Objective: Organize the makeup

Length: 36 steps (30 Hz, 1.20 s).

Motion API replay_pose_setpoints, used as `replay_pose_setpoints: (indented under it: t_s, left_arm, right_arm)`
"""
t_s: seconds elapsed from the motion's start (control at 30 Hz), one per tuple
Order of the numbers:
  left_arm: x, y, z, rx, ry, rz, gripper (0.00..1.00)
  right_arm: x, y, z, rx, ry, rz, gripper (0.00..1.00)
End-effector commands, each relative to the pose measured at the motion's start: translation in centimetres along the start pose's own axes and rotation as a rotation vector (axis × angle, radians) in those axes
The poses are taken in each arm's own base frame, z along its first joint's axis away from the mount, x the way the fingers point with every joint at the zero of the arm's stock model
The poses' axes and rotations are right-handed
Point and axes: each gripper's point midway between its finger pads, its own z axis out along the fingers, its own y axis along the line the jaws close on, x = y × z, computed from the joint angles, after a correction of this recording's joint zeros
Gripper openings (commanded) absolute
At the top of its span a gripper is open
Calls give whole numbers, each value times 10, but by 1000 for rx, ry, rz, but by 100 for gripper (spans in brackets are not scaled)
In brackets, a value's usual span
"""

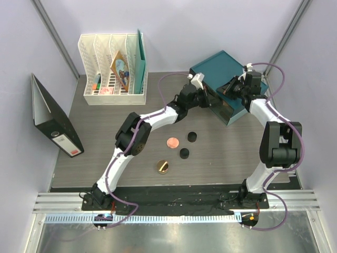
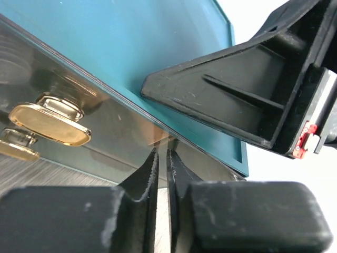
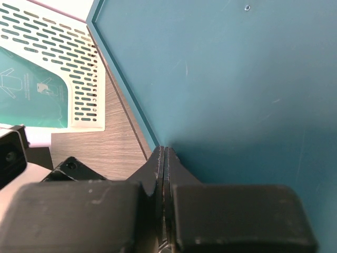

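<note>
- Left claw (image 2: 162, 153) sits at the teal box's (image 1: 218, 68) lid edge, fingers pinched nearly together with nothing visible between them, and a gold knob (image 2: 50, 124) is off to the side.
- Right claw (image 3: 164, 150) is closed tight, tips against the lid's rim.
- On the tabletop (image 1: 226, 153), well apart from the box, are a coral compact (image 1: 172, 142), a black pot (image 1: 191, 137), a second black pot (image 1: 184, 153) and a gold jar (image 1: 162, 167).
</note>
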Motion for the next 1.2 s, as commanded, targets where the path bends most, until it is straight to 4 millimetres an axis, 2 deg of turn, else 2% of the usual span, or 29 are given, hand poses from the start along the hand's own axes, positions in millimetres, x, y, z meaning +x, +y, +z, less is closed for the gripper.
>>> replay_pose_setpoints:
  t_s: [0.0, 0.1, 0.2, 0.23, 0.27, 0.37, 0.4, 0.47, 0.5, 0.63, 0.7, 0.77, 0.8, 0.83, 0.87, 0.9, 0.97, 1.17]
  left_arm:
    - [-39, -49, -5, 160, -138, 3, 14]
    - [-33, -53, 1, 181, -96, -15, 16]
    - [-30, -54, -5, 188, -84, -2, 15]
    - [-41, -68, -15, 209, -107, 32, 15]
    - [-34, -63, -22, 206, -105, 48, 15]
    - [-39, -72, -52, 211, -114, 130, 20]
    - [-38, -71, -59, 215, -98, 143, 29]
    - [-35, -69, -76, 213, -69, 136, 39]
    - [-35, -63, -82, 215, -54, 123, 48]
    - [-27, -40, -94, 199, 12, -19, 59]
    - [-23, -22, -90, 163, 40, -181, 68]
    - [-31, -11, -87, 161, 52, -354, 81]
    - [-22, 3, -82, 152, 75, -413, 82]
    - [-32, 1, -79, 194, 59, -446, 82]
    - [-31, 0, -77, 216, 74, -481, 84]
    - [-24, 10, -71, 208, 91, -563, 85]
    - [-30, 6, -66, 234, 86, -581, 86]
    - [-20, 38, -53, 98, 67, -702, 83]
  right_arm:
    - [121, -97, -12, 334, 367, 127, 1]
    - [121, -97, -13, 334, 367, 125, 1]
    - [120, -96, -13, 333, 364, 126, 1]
    - [121, -96, -13, 336, 366, 127, 2]
    - [120, -96, -13, 334, 363, 127, 1]
    - [119, -95, -14, 333, 359, 123, 1]
    - [120, -95, -14, 333, 359, 123, 1]
    - [120, -95, -14, 333, 359, 122, 1]
    - [120, -95, -14, 332, 360, 122, 1]
    - [121, -95, -14, 331, 364, 126, 1]
    - [121, -96, -14, 331, 365, 126, 1]
    - [121, -95, -14, 330, 364, 127, 1]
    - [120, -95, -14, 329, 361, 124, 1]
    - [121, -95, -14, 331, 362, 125, 1]
    - [121, -96, -15, 332, 363, 124, 1]
    - [121, -95, -15, 331, 362, 125, 1]
    - [122, -96, -16, 335, 363, 124, 2]
    - [123, -97, -15, 337, 363, 124, 1]
